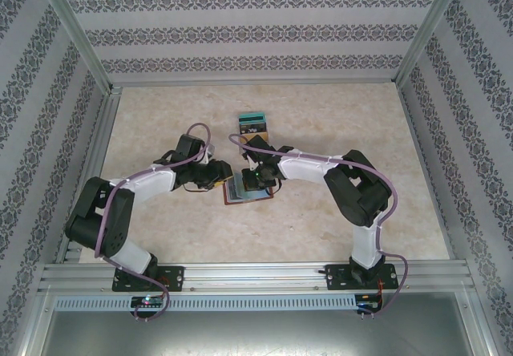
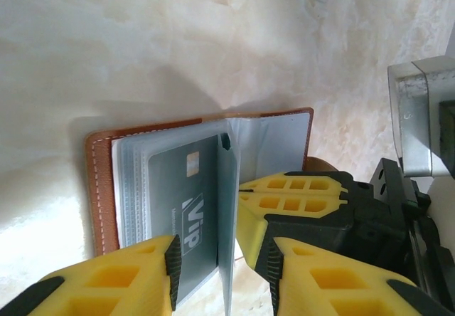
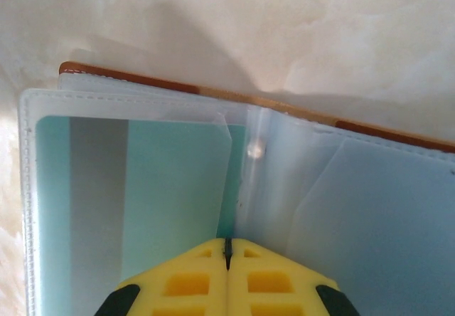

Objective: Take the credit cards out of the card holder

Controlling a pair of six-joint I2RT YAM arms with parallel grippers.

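Holder (image 2: 96, 188) is laid open on tabletop (image 1: 345, 123), brown cover down and sleeves facing up. In the top view it is flanked by both hands.

Left hand (image 2: 219, 259) is held above the holder with its fingers apart. One clear page (image 2: 229, 188), standing upright at the holder's fold, is straddled by them, with a gap seen on both sides of it. A grey card (image 2: 188, 209) marked VIP is seated in the sleeve just beside that page, and its lower corner is partly hidden by one finger. Whether that card is touched cannot be told.

Right hand (image 3: 227, 252) is seen with fingers pressed together, placed over the sleeves at the holder's fold. Whether a page is pinched cannot be told.

A teal-topped stack (image 1: 255, 123) is set beyond the holder, apart from it.
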